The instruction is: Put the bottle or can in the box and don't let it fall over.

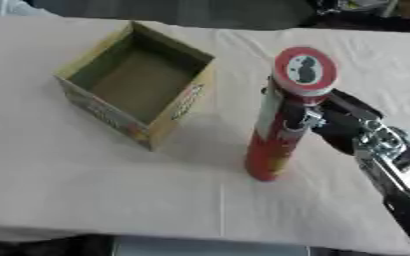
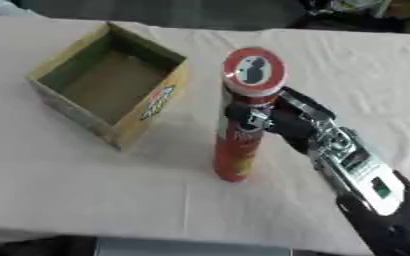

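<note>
Tabletop (image 1: 86,200): covered in a pale cloth, carrying everything below.

Box (image 1: 139,82): open-topped cardboard, empty inside, set at a skew on the left half, well apart from the can.

Right arm: enters from the lower right corner, black with silver joints, slanting up and left toward the can.

Can (image 2: 243,131): tall red tube with a white-rimmed lid, standing on its base right of centre on the tabletop, to the right of the box and slightly nearer the viewer.

Right hand (image 2: 283,121): closed on the can's upper part just below the lid, fingers wrapped round from the right side.

Left hand: absent from both views.

Key relation: can directly left of the right hand and already within it; box farther left again and a little beyond, so the carry probably runs leftward and away.

Can's axis: long axis upright, lid up, base on the cloth; apparent slight lean probably from the camera angle.

Risk: tall and narrow, likely to topple if set down off-vertical inside the box.
</note>
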